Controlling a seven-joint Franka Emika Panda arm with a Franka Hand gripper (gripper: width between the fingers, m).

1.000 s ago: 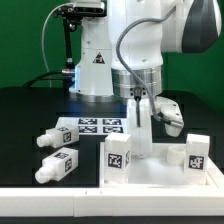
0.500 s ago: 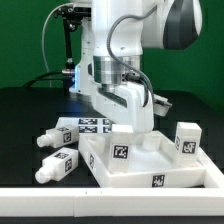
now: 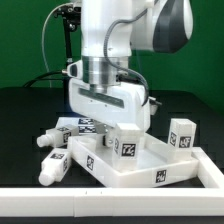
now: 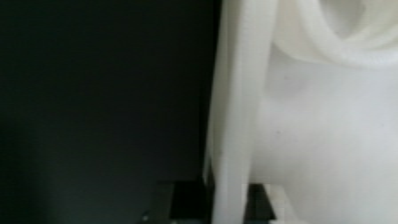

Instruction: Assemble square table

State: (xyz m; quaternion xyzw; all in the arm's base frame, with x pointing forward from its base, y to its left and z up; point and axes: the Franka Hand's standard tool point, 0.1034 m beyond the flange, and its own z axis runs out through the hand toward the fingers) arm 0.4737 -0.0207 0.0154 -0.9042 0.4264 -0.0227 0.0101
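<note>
The white square table top (image 3: pixel 128 172) lies turned at an angle on the black table. Two white tagged legs stand upright in it, one (image 3: pixel 126 143) near the middle and one (image 3: pixel 181 134) at the exterior view's right. My gripper (image 3: pixel 112 128) comes down from above, shut on the top's raised rim just beside the middle leg. In the wrist view the rim (image 4: pixel 240 100) runs as a white strip between my dark fingers (image 4: pixel 183 205), with my gripper (image 4: pixel 228 205) clamped on it. Two loose legs (image 3: pixel 55 138) (image 3: pixel 57 167) lie at the exterior view's left.
The marker board (image 3: pixel 85 124) lies flat behind the table top, partly covered by my hand. The large white robot base (image 3: pixel 100 40) rises at the back. A white ledge (image 3: pixel 60 205) runs along the front edge.
My hand has swung toward the exterior view's left and turned, and the table top with its two upright legs has rotated and slid with it toward the loose legs.
</note>
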